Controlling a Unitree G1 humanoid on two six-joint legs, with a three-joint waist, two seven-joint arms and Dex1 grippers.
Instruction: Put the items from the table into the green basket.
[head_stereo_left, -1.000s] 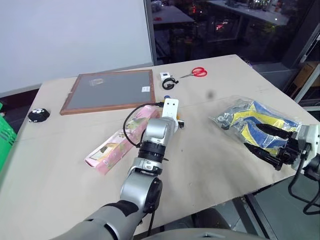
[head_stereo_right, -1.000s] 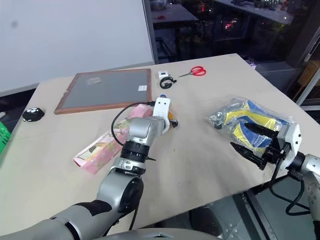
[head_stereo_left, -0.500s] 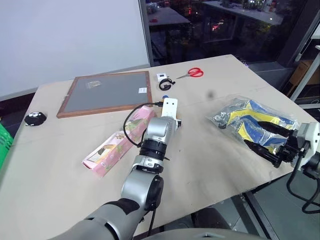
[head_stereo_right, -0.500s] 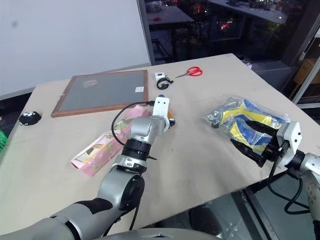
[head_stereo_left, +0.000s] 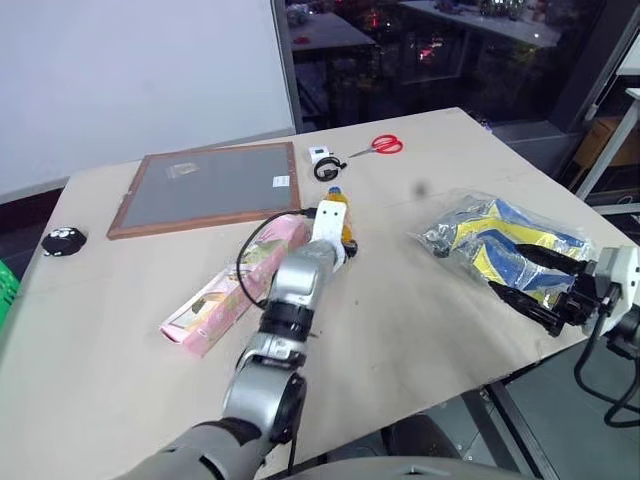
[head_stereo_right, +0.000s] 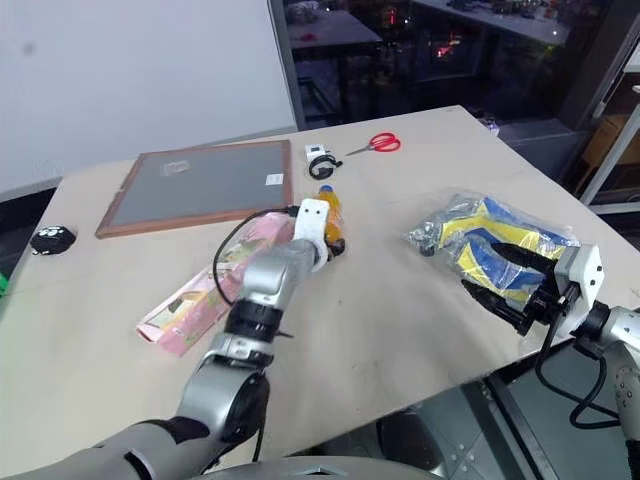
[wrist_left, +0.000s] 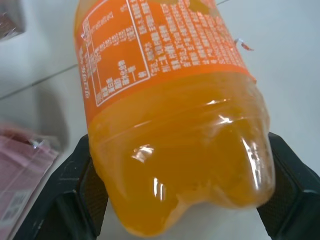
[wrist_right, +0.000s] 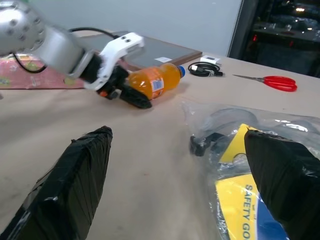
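Note:
The small orange-drink bottle (head_stereo_left: 335, 212) with its blue cap lies on its side at the middle of the table (head_stereo_left: 420, 335). My left gripper (wrist_left: 180, 200) is shut on the bottle's base, one black finger pressed to each side. The long pink carton (head_stereo_left: 235, 295) lies just left of that arm. At the table's right edge rests the crinkly clear bag (head_stereo_left: 510, 235) of blue-and-yellow packets. My right gripper (head_stereo_left: 507, 268) stands open there, its fingers reaching over the bag's near end. A sliver of the green basket (head_stereo_left: 5, 288) shows at the far left.
A framed grey board (head_stereo_left: 210, 185) lies at the back left. Behind the bottle are red scissors (head_stereo_left: 383, 146) and a coiled black cable with a white adapter (head_stereo_left: 325, 160). A small black object (head_stereo_left: 62, 240) sits near the left edge.
My left forearm has swung left and uncovered the orange bottle, with the fingers drawn in against its base. The right gripper has stayed by the bag. The camera has shifted slightly.

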